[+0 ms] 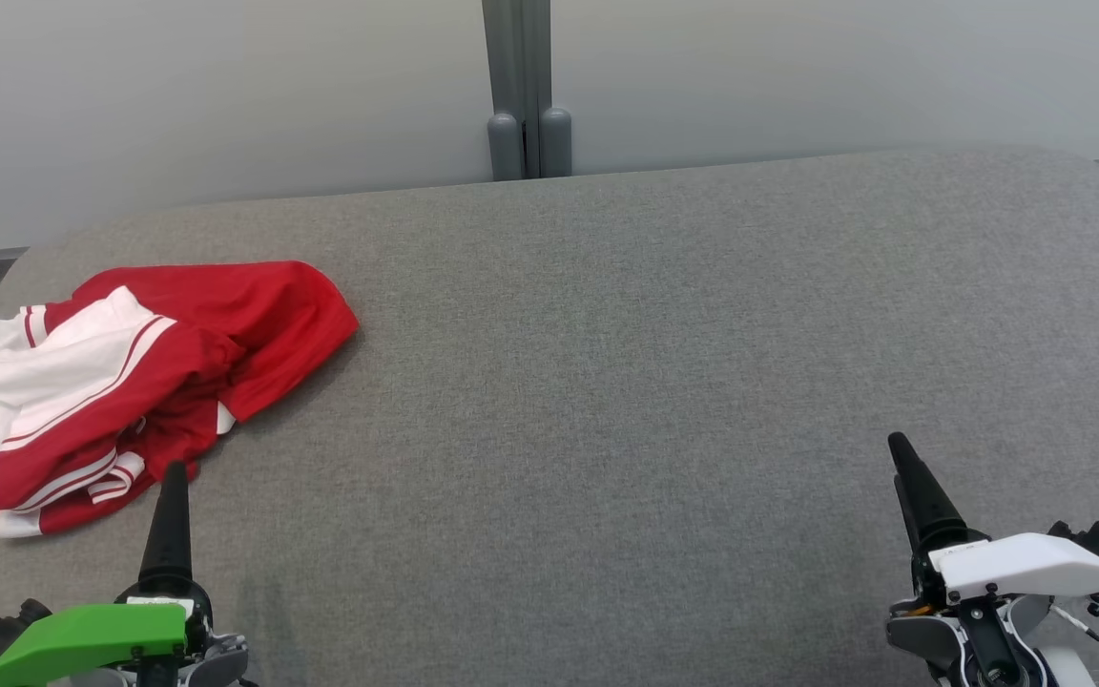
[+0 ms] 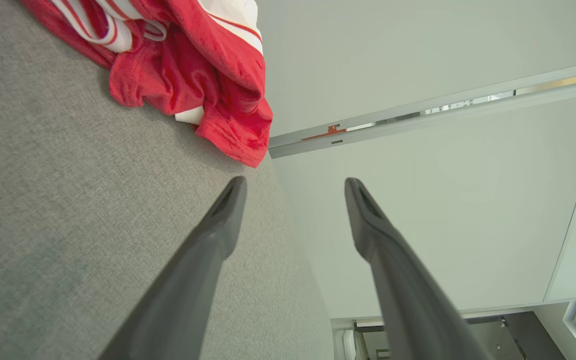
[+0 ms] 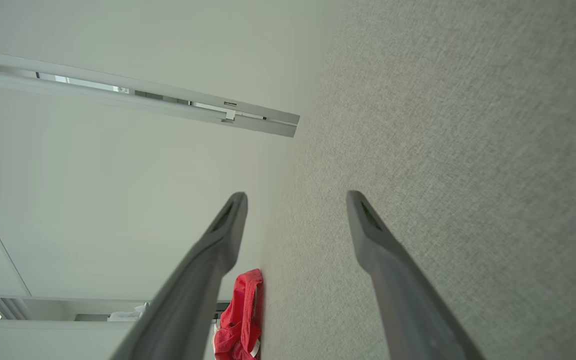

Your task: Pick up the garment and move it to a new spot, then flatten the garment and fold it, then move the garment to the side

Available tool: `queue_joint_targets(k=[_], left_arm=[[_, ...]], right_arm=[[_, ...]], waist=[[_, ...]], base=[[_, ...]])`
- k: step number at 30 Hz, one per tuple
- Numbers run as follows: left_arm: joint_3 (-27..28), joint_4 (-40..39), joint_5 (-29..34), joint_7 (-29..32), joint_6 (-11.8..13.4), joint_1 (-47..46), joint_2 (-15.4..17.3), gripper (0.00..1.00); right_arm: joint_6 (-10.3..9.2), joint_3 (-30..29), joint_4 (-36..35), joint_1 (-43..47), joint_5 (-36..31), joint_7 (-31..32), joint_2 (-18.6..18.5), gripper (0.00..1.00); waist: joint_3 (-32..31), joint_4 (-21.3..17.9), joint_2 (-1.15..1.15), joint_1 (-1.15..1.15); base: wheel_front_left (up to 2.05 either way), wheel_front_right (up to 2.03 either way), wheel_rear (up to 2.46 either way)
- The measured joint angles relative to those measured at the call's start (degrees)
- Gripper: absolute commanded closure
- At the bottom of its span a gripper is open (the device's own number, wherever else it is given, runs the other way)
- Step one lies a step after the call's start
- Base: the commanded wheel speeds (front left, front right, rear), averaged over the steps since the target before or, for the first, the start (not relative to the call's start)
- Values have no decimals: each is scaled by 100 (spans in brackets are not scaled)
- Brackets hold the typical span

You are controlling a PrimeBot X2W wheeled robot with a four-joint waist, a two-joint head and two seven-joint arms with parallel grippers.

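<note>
1. the crumpled red and white jersey garment (image 1: 130, 382) lies bunched just ahead and to the left of the left fingers, not touching them. it looks unlifted, so by my reading the moving, flattening, folding and setting aside are all still to do.
2. the left fingers (image 2: 218, 235) are spread apart and empty over the grey fabric-covered counter (image 1: 607, 382).
3. the right fingers (image 3: 218, 240) are likewise parted with nothing between them, and the garment is well away to their left.
4. the garment's left side is cut off at the head view's edge, and what kind of garment it is cannot be told from the heap.
</note>
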Motion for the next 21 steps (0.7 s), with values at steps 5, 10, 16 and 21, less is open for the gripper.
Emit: queue_joint_targets(k=[5,10,16,21], left_arm=[[-30,-233,734,-121,26,66,1,0],[-197,-516,1455,-223,137,130,2,0],[-437,-647,2224,-363,309,226,3,0],[-571,-736,2724,-465,388,283,5,0]], right_arm=[[1,103,-237,3,-695,-132,0,0],[1,201,-416,10,-1205,-241,-1,0],[1,368,-467,34,-1729,-378,-4,0],[1,501,-508,58,-2153,-478,-5,0]], waist=[[4,2,0,0],[10,-1,0,0],[11,-7,0,0],[14,-12,0,0]], base=[[0,0,0],[0,0,0],[0,0,0],[0,0,0]])
